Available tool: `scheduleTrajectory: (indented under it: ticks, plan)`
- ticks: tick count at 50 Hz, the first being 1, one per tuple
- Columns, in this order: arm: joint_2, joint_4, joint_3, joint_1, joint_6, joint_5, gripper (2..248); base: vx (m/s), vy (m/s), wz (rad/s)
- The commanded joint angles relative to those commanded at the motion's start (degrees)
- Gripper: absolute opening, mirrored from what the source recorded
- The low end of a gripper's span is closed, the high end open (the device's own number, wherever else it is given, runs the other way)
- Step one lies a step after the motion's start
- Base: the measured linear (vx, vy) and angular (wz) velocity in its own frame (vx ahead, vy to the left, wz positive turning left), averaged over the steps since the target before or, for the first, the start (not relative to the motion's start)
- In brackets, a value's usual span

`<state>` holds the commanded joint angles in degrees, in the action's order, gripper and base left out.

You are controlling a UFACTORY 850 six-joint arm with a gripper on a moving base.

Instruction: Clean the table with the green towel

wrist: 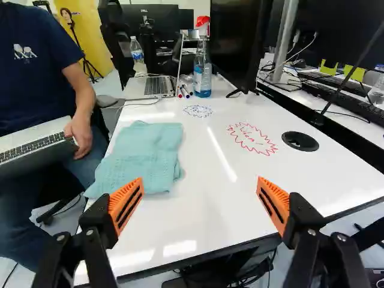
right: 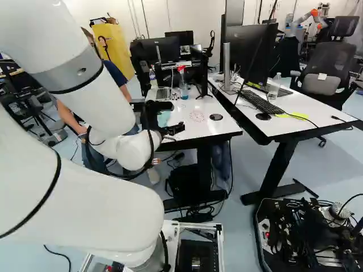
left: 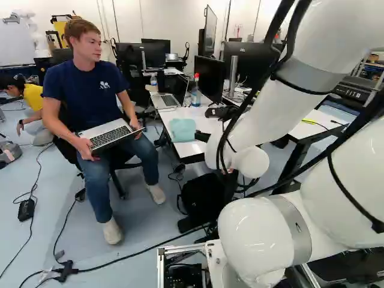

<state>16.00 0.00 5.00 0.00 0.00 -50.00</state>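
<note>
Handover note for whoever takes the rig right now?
Gripper: the black two-finger gripper is open and empty over the near end of the white table.
Towel: the pale green cloth towel lies loosely folded on the tabletop, along the edge by the seated person.
Done: no wiping evident; red marker scribble and blue marker scribble both on the table.
Left: grip towel, wipe both scribbles. Mind the person, likely within reach.
</note>
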Motion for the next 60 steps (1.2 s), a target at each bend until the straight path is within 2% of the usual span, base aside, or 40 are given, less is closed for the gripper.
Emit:
scheduleTrajectory:
  ticks: [41, 60]
  plan:
    - [0.0, 0.0, 0.1, 0.0, 0.0, 0.0, 247, 0.000, 0.000, 0.000]
    - [-2.8, 0.0, 4.8, 1.0, 0.0, 0.0, 247, 0.000, 0.000, 0.000]
